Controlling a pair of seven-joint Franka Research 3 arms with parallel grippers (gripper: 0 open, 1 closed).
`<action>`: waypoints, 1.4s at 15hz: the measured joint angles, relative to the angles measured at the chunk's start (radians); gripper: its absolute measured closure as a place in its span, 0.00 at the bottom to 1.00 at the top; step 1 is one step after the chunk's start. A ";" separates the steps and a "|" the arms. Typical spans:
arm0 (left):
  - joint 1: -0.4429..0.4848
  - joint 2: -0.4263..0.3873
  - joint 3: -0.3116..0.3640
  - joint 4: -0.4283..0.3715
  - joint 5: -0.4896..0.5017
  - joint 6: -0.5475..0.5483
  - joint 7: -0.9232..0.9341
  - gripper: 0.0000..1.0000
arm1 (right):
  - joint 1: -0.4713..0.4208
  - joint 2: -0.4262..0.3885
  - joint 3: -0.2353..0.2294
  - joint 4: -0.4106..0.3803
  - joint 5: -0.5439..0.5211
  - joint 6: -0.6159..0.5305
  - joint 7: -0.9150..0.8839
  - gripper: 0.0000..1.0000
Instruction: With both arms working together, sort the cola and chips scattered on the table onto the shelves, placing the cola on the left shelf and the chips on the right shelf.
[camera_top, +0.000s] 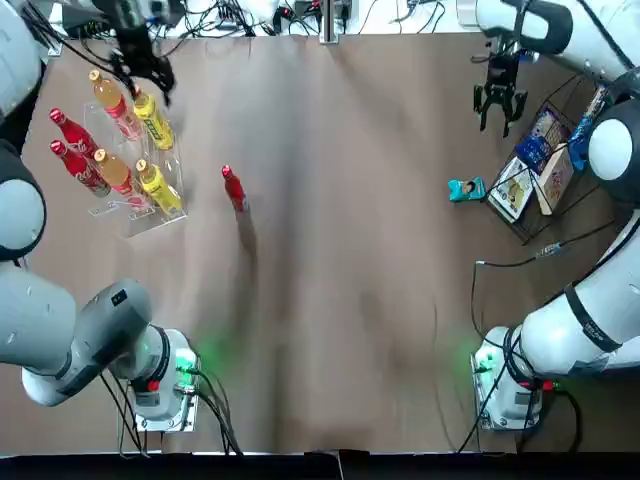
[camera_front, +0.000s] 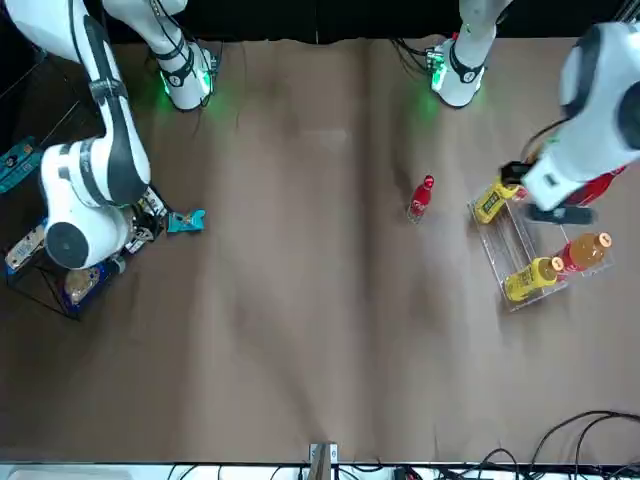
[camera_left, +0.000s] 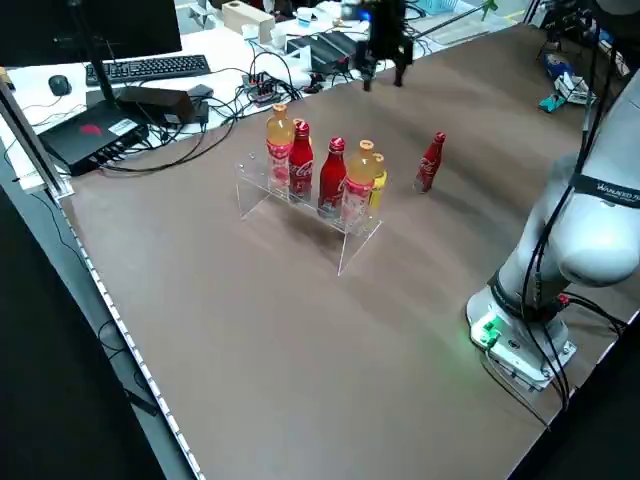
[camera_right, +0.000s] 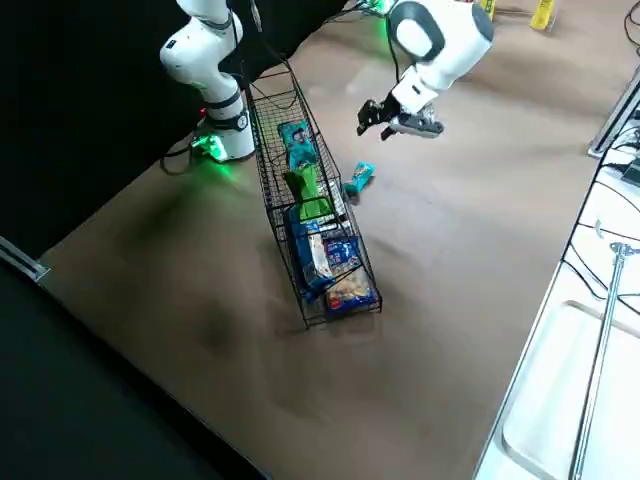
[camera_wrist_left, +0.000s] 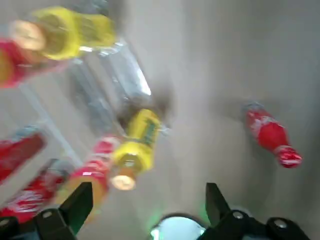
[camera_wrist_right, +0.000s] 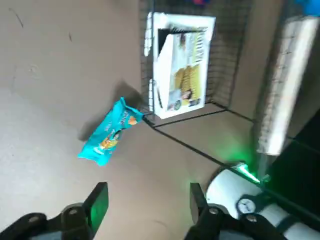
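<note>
Left claw (camera_top: 152, 72) spread, empty above left shelf (camera_top: 165, 215); right claw (camera_top: 500, 105) likewise, over bare table (camera_top: 350, 300)

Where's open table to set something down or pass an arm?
The wide middle of the table is bare, between the lone cola and the stray chips, down to both arm bases. It is crowded at the left shelf, full of bottles, and around the right shelf, with the chips right beside it.

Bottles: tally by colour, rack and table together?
red bottles: 3
orange bottles: 2
yellow bottles: 2
Total: 7
</note>
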 joint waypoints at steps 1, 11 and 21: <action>0.000 0.006 -0.027 -0.035 -0.029 0.020 -0.019 0.00 | 0.000 0.000 0.000 -0.034 0.009 0.036 0.003 0.26; 0.002 0.026 -0.307 -0.405 -0.072 0.445 -0.350 0.02 | 0.009 0.002 0.000 -0.304 0.039 0.341 0.044 0.31; 0.023 0.018 -0.312 -0.358 -0.072 0.438 -0.366 0.03 | 0.012 0.030 -0.008 -0.390 0.039 0.520 0.068 0.35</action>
